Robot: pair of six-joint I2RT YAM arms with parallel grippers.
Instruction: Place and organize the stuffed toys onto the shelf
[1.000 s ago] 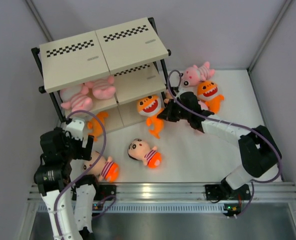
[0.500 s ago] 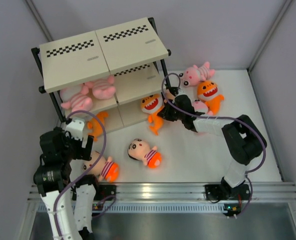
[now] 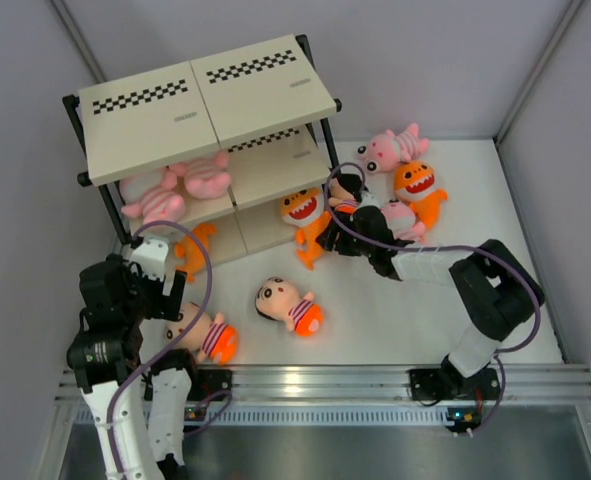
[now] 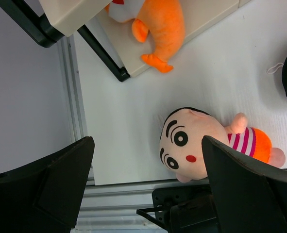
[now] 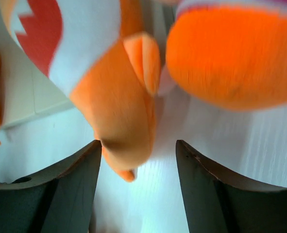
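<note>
Shelf: the three-tier shelf point(image 3: 205, 105) stands at the far left of the white tabletop point(image 3: 375, 320), with beige boards and a black frame.
Middle tier: two pink striped animals point(image 3: 175, 190) lie side by side on its left half.
Bottom tier: the shelved fish point(image 3: 193, 250) point(image 4: 158, 24) lies at the left end, tail toward the front edge.
Right tool: the right tool point(image 3: 331, 236) point(image 5: 138, 145) sits low by the shelf's right front corner with its jaws parted. The tail of the corner fish point(image 3: 300, 212) point(image 5: 124, 97) lies between the fingers with a gap on one side, so it is not clamped.
Corner fish: its head is at the right end of the bottom board and its tail is out on the tabletop.
Left tool: the left tool point(image 3: 160, 292) point(image 4: 147, 141) hangs with jaws spread wide and holds nothing. It is over the near doll point(image 3: 207, 335) point(image 4: 196, 145), which lies face up by the front rail.
Open tabletop: the middle doll point(image 3: 287, 303) lies apart from both tools.
Right cluster: the loose pink animal point(image 3: 393, 148) and the far fish point(image 3: 418, 185) lie close together. The third doll point(image 3: 347, 190) point(image 5: 230, 53) is just beside the right tool.
</note>
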